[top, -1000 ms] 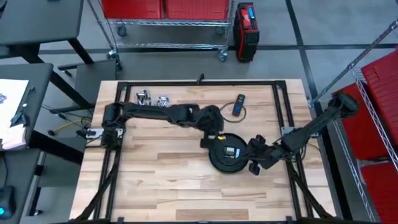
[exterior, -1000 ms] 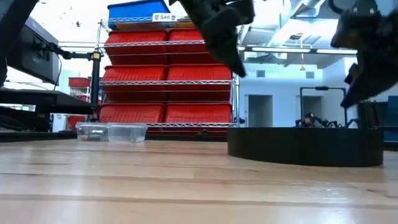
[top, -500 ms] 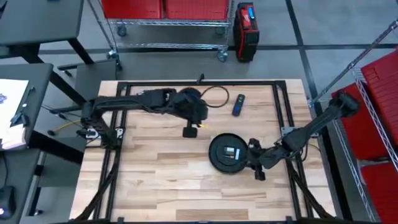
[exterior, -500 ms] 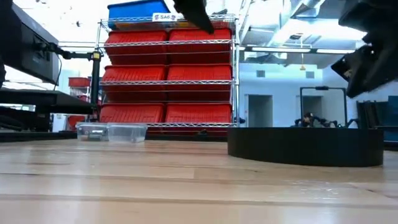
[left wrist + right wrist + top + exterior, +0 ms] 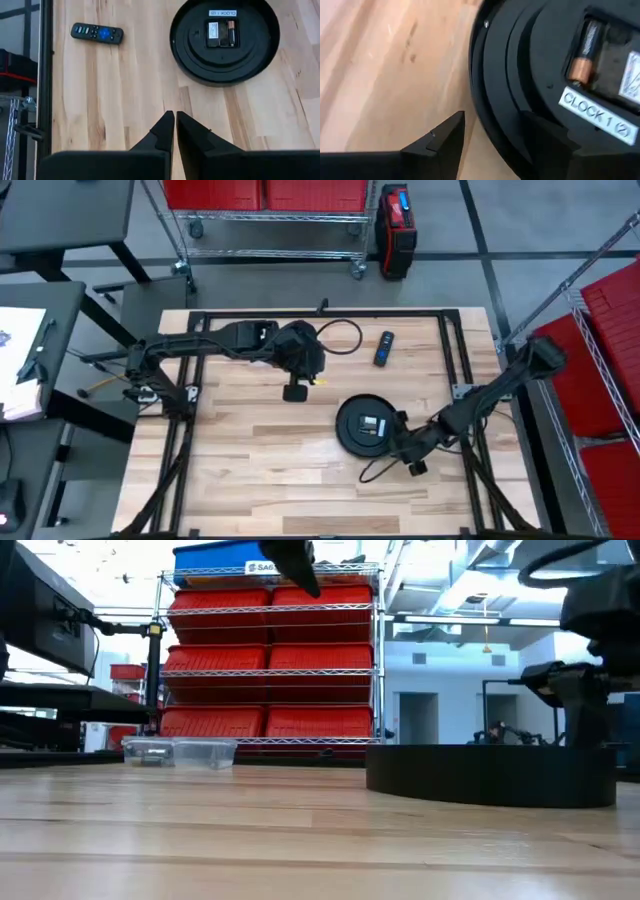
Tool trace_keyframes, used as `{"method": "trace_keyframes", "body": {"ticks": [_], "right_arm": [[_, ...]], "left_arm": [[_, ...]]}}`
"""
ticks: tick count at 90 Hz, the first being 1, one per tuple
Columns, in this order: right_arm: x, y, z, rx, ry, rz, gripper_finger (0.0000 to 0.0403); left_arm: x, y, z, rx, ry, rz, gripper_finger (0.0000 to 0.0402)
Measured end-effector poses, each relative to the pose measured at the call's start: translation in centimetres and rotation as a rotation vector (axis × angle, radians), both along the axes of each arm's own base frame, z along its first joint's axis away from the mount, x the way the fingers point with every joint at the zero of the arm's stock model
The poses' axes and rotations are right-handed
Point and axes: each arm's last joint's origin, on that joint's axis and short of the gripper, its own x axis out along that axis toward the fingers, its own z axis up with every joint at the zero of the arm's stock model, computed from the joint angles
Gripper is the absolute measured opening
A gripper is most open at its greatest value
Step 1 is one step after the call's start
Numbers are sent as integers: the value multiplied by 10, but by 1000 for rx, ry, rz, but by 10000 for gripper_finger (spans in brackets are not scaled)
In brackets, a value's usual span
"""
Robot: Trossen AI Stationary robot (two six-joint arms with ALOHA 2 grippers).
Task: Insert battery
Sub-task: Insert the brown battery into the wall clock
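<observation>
Already the battery (image 5: 230,34) lies lengthwise in the clock (image 5: 350,442). Nearer, the right gripper (image 5: 492,137) straddles its rim, fingers spread; the left gripper (image 5: 175,131), pressed together, hangs well apart.

White label (image 5: 596,119) on back of black clock (image 5: 530,75), just beside battery (image 5: 582,52) in compartment: reads "CLOCK 1 (2)". Same label (image 5: 222,13) visible in left wrist view, at clock rim above compartment, text small but readable as "CLOCK 1 (2)". Small white label (image 5: 262,567) on blue bin (image 5: 225,560) atop red-bin shelf behind clock in low view: characters too small to read surely. No other readable text.
</observation>
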Motion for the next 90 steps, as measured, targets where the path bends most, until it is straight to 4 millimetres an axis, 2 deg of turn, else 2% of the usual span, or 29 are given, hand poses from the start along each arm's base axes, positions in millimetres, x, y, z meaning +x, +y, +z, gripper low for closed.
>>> {"method": "trace_keyframes", "body": {"ticks": [13,28,32,56,73,90], "right_arm": [[4,2,-9,-29,16,-9,116],[10,6,-4,-7,15,-1,25],[12,6,-3,6,14,-10,11],[15,2,7,119,13,-156,1],[17,-6,41,291,-97,-264,0],[14,-30,76,490,-229,-452,0]], "left_arm": [[0,0,0,9,2,-9,0],[0,0,0,14,3,-14,0],[0,0,0,20,4,-20,0],[2,0,2,30,-26,-26,0],[3,0,3,31,-35,-26,0],[-7,0,15,45,-70,-35,0]]}}
